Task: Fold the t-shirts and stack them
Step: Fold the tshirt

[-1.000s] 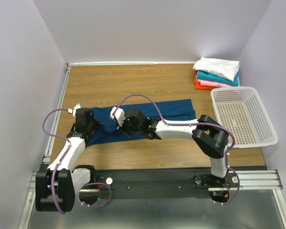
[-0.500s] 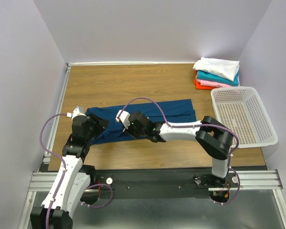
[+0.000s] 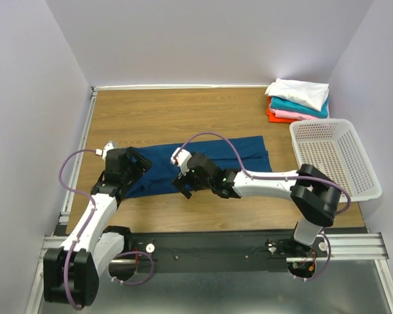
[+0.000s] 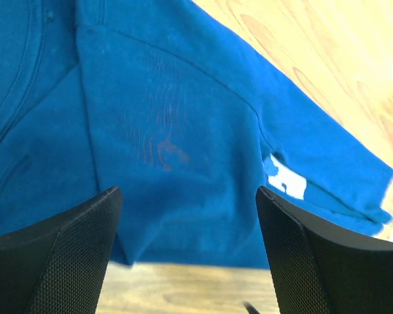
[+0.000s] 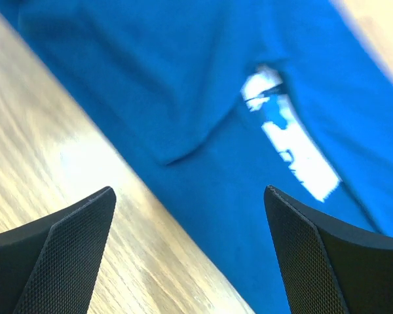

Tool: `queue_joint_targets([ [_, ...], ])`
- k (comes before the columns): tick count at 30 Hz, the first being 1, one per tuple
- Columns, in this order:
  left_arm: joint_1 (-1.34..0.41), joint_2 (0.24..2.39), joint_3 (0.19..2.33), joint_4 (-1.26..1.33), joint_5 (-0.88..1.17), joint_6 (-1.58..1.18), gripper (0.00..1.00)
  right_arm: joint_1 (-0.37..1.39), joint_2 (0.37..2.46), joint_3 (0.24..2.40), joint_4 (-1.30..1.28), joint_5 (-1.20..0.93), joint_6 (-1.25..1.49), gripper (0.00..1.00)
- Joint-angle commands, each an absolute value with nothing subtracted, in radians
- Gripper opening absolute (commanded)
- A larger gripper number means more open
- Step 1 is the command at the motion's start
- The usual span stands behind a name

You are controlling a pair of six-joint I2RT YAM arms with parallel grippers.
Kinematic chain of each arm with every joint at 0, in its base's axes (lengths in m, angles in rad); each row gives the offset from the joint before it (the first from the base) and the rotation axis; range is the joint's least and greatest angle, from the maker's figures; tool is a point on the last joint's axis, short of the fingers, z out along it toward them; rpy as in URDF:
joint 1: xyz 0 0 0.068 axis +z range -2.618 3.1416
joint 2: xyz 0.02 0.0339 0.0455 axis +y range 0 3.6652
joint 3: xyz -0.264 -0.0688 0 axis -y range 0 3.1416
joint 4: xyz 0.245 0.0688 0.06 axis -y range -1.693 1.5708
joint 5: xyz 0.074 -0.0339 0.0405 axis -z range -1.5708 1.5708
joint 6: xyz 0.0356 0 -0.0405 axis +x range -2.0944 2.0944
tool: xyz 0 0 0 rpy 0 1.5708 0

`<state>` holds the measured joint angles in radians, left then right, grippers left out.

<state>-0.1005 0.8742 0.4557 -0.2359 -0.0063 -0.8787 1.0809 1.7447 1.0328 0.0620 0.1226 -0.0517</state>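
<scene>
The navy blue t-shirt (image 3: 242, 152) lies flat as a long folded band across the middle of the wooden table. My left gripper (image 3: 139, 165) hovers open over its left end, nothing between the fingers. In the left wrist view the navy cloth (image 4: 170, 131) fills the frame under the open gripper (image 4: 187, 193), a bit of white print (image 4: 285, 180) peeking out. My right gripper (image 3: 185, 186) stands open over the shirt's near edge. The right wrist view has cloth (image 5: 150, 78) and print (image 5: 295, 154) below the open gripper (image 5: 188, 191). Folded white, teal, pink and orange-red t-shirts (image 3: 298, 98) are stacked at the back right.
A white perforated basket (image 3: 321, 123) stands at the right edge, just in front of the stack. Bare wood (image 3: 170, 114) lies behind the navy shirt, and a strip of bare table (image 5: 65, 163) runs along its near edge. Purple walls close in the table.
Both grippers went from shut to open and let go of the navy shirt. The right gripper drew back to the right. The left end now lies flat.
</scene>
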Motion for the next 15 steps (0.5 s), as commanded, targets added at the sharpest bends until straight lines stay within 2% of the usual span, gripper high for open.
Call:
queue_joint_targets([
  [1,-0.104,1.004,0.511,-0.111,-0.041,-0.839,0.9,1.06,1.661,1.026,0.055,0.281,0.104,1.0],
  [5,-0.103,1.175,0.554,-0.034,-0.011,-0.827,0.91,0.887,1.609,1.006,0.038,0.226,0.312,1.0],
  [10,-0.103,1.414,0.632,-0.005,-0.02,-0.804,0.91,0.738,1.589,0.962,0.032,0.18,0.354,1.0],
  [13,-0.103,1.556,0.719,0.012,-0.029,-0.789,0.91,0.603,1.643,0.98,0.028,0.082,0.385,1.0],
  [15,-0.101,1.632,0.777,0.002,-0.041,-0.784,0.91,0.574,1.676,0.994,0.026,0.052,0.377,1.0],
])
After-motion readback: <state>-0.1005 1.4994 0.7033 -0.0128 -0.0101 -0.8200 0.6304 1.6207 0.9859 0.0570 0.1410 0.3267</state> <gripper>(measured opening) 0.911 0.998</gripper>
